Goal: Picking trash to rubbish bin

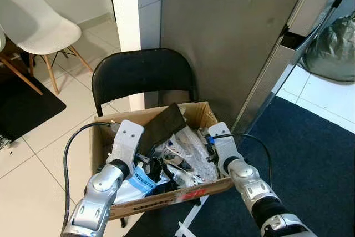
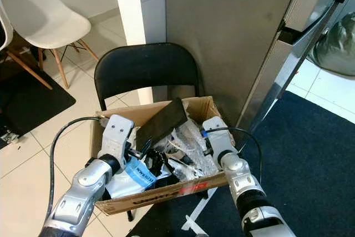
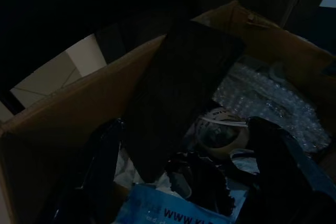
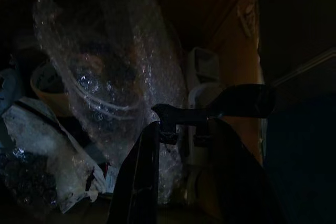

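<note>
Cardboard box (image 1: pixel 166 203) sits on the seat of a black folding chair (image 1: pixel 141 73), serving as the rubbish bin. Already well filled: bubble wrap (image 1: pixel 194 148) toward its right side, a blue printed bag (image 2: pixel 138 173) near the front edge, a dark flat panel (image 1: pixel 162 126) leaning against the back wall, a round tub (image 3: pixel 218 134) among the scraps.

Left gripper (image 1: pixel 145 162) is down inside the box at its left side, close to the panel's lower end. Left wrist view is too dark; cannot tell whether its fingers are closed or on anything.

Right gripper (image 4: pixel 184 129) is inside at the right wall, fingers pinched on a small black plastic piece.

Judgement: late in a drop-off; the black piece is in the box but not yet released. What trash remains elsewhere cannot be judged.

A white chair (image 1: pixel 33 20) stands well apart on the tiles.
</note>
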{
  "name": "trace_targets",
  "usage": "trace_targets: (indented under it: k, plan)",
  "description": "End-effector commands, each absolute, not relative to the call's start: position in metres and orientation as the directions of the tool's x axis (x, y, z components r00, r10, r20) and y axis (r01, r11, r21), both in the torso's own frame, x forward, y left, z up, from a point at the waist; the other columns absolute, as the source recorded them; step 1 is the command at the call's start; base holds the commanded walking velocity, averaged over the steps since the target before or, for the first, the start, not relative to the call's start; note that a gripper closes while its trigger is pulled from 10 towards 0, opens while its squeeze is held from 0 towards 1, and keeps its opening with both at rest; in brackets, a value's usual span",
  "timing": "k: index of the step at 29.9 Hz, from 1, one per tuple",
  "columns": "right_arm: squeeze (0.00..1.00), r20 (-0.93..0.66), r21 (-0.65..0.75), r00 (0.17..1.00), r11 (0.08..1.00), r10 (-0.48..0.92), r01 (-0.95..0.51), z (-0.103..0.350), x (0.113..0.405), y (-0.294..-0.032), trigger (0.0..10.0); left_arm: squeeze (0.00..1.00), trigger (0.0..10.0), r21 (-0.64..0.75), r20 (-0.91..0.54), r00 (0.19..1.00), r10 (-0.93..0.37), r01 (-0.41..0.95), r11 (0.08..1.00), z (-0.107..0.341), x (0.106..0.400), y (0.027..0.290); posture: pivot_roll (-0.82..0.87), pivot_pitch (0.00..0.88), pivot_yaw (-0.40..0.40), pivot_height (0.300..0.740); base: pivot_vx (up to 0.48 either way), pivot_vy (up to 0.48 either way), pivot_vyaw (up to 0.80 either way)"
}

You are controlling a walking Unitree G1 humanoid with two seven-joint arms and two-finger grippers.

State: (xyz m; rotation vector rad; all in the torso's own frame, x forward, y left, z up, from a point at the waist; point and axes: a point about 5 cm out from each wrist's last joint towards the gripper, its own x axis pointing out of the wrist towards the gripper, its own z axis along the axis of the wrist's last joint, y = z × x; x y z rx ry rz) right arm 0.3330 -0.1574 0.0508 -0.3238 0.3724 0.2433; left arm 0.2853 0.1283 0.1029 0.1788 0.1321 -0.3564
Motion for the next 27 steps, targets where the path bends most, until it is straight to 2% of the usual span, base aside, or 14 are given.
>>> trace_targets:
  k: [1,6,7,8,9,12,15,17,18,19,20,22,27]
  plan:
    - [1.00,-0.411,-0.255,0.898,0.926,0.157,-0.279,0.047,0.332,-0.162,10.0,0.00,10.0,0.159,-0.188,0.920,-0.343,0.373,0.914,0.098,0.281,0.129,0.05,0.158,-0.024,0.740,0.000,0.000,0.00]
    - [1.00,-0.399,-0.292,0.910,0.926,0.111,-0.241,0.048,0.332,-0.165,10.0,0.00,10.0,0.156,-0.189,0.921,-0.339,0.369,0.916,0.098,0.281,0.127,0.05,0.158,-0.025,0.740,0.000,0.000,0.00]
    - [0.96,-0.394,-0.299,0.913,0.925,0.105,-0.235,0.048,0.333,-0.165,10.0,0.00,10.0,0.154,-0.189,0.922,-0.338,0.368,0.917,0.098,0.280,0.127,0.05,0.160,-0.027,0.740,0.000,0.000,0.00]
    - [0.96,-0.394,-0.299,0.913,0.925,0.105,-0.235,0.048,0.333,-0.165,10.0,0.00,10.0,0.154,-0.189,0.922,-0.338,0.368,0.917,0.098,0.280,0.127,0.05,0.160,-0.027,0.740,0.000,0.000,0.00]
    - [0.00,-0.383,-0.294,0.918,0.929,0.102,-0.226,0.050,0.334,-0.166,10.0,0.00,10.0,0.154,-0.187,0.924,-0.334,0.363,0.919,0.098,0.280,0.127,0.05,0.163,-0.028,0.740,0.000,0.000,0.00]
    - [0.00,-0.281,-0.241,0.955,0.956,0.094,-0.165,0.066,0.340,-0.167,10.0,0.00,10.0,0.150,-0.160,0.947,-0.279,0.303,0.941,0.102,0.282,0.131,0.05,0.163,-0.028,0.740,0.000,0.000,0.00]
    - [0.00,-0.102,-0.113,0.993,0.991,0.057,-0.068,0.092,0.345,-0.173,10.0,0.00,10.0,0.090,-0.058,0.988,-0.143,0.148,0.985,0.116,0.289,0.143,0.05,0.166,-0.028,0.740,0.000,0.000,0.00]
    - [0.00,-0.045,-0.032,0.999,0.999,0.024,-0.025,0.101,0.345,-0.177,10.0,0.00,10.0,0.050,0.002,0.997,-0.081,0.081,0.995,0.125,0.291,0.149,0.05,0.166,-0.028,0.740,0.000,0.000,0.00]
    - [0.00,-0.045,-0.032,0.999,0.999,0.024,-0.025,0.101,0.345,-0.177,10.0,0.00,10.0,0.050,0.002,0.997,-0.081,0.081,0.995,0.125,0.291,0.149,0.05,0.166,-0.028,0.740,0.000,0.000,0.00]
    - [0.00,-0.020,0.050,1.000,0.999,0.013,-0.012,0.105,0.344,-0.178,10.0,0.00,10.0,0.022,0.018,0.998,-0.052,0.052,0.998,0.128,0.292,0.152,0.04,0.163,-0.025,0.740,0.000,0.000,0.00]
    - [0.00,-0.020,0.050,1.000,0.999,0.013,-0.012,0.105,0.344,-0.178,10.0,0.00,10.0,0.022,0.018,0.998,-0.052,0.052,0.998,0.128,0.292,0.152,0.04,0.163,-0.025,0.740,0.000,0.000,0.00]
    - [0.00,0.032,0.143,0.999,0.989,0.025,-0.030,0.113,0.340,-0.177,10.0,0.00,10.0,-0.002,0.027,0.999,-0.028,0.028,1.000,0.131,0.294,0.155,0.04,0.163,-0.022,0.740,0.000,0.000,0.00]
    - [0.00,0.097,0.116,0.992,0.989,0.076,-0.087,0.118,0.331,-0.168,10.0,0.00,10.0,-0.017,0.035,0.999,-0.030,0.030,0.999,0.132,0.294,0.154,0.04,0.159,-0.015,0.740,0.000,0.000,0.00]
